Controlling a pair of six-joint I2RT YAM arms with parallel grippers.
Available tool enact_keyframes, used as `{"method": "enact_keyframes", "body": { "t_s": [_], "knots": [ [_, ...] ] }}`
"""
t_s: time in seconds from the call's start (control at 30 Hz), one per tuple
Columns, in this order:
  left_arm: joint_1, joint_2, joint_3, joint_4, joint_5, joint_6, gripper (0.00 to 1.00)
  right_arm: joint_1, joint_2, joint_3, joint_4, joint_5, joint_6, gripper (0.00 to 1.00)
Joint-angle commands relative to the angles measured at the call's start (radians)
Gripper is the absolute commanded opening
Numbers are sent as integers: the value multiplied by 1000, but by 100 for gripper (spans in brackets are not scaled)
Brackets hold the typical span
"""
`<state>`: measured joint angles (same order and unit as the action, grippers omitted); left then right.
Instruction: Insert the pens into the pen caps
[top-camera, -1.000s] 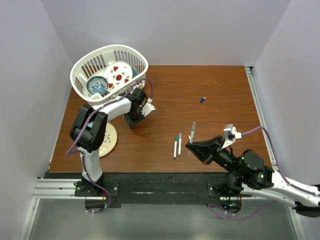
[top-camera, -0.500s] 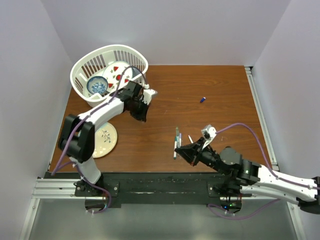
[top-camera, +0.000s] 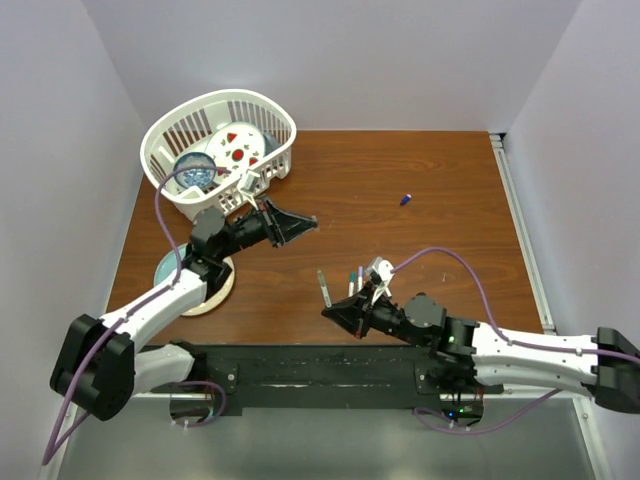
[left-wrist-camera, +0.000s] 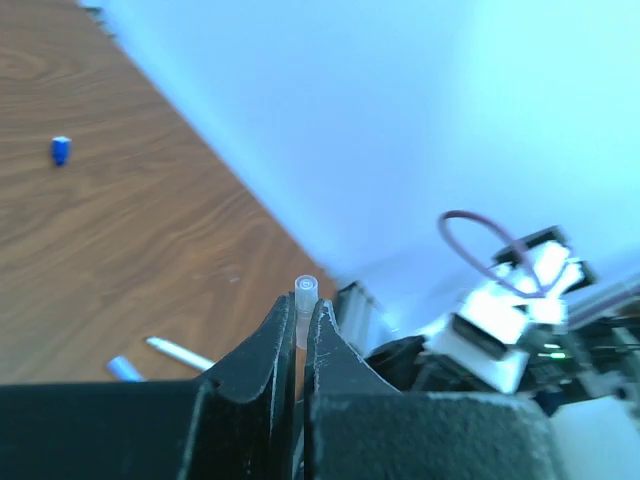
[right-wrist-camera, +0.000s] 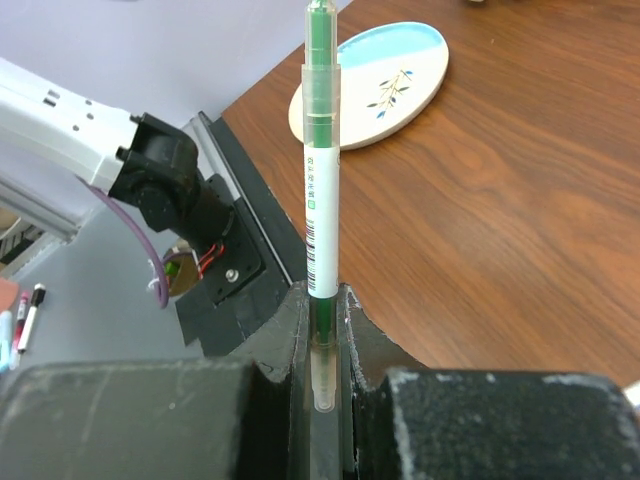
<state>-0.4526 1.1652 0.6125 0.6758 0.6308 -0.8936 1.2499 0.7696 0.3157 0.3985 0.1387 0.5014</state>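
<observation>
My right gripper (right-wrist-camera: 322, 300) (top-camera: 331, 312) is shut on the lower end of a white pen (right-wrist-camera: 321, 180) (top-camera: 323, 286) with a green tip. The pen stands up out of the jaws near the table's front edge. My left gripper (left-wrist-camera: 301, 305) (top-camera: 308, 224) is shut on a small translucent pen cap (left-wrist-camera: 304, 292), whose end pokes out past the fingertips. It hovers left of centre, pointing toward the right arm. Two more pens (top-camera: 355, 281) lie side by side on the table beside the right gripper. A blue cap (top-camera: 406, 199) (left-wrist-camera: 61, 150) lies alone at the right rear.
A white basket (top-camera: 276, 118) holding dishes stands at the back left. A pale blue and cream plate (top-camera: 203, 287) (right-wrist-camera: 375, 85) lies at the front left under the left arm. The dark rail (top-camera: 300, 362) runs along the table's near edge.
The left gripper has swung away from the basket toward the table's middle, now pointing right. The right gripper has carried its pen leftward along the front edge, past the two lying pens.
</observation>
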Motion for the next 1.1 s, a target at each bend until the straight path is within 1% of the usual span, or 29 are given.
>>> {"method": "enact_keyframes", "body": {
  "t_s": [0.0,0.17,0.3,0.5,0.63,0.87,1.07],
  "knots": [
    [-5,-36,-100,479,14,-289,0,0,95,15,203,59,32,0],
    [-5,-52,-115,507,33,-297,0,-4,169,69,212,104,40,0],
    [-5,-65,-114,507,61,-292,0,-30,207,85,230,99,57,0],
    [-5,-105,-106,415,73,-220,0,-87,195,89,244,73,72,0],
    [-5,-119,-94,337,70,-168,0,-113,192,114,218,39,65,0],
    [-5,-111,-85,300,66,-142,0,-122,206,120,238,-17,71,0],
    [-5,-99,-72,281,69,-131,0,-122,204,122,247,-34,74,0]
  ]
}}
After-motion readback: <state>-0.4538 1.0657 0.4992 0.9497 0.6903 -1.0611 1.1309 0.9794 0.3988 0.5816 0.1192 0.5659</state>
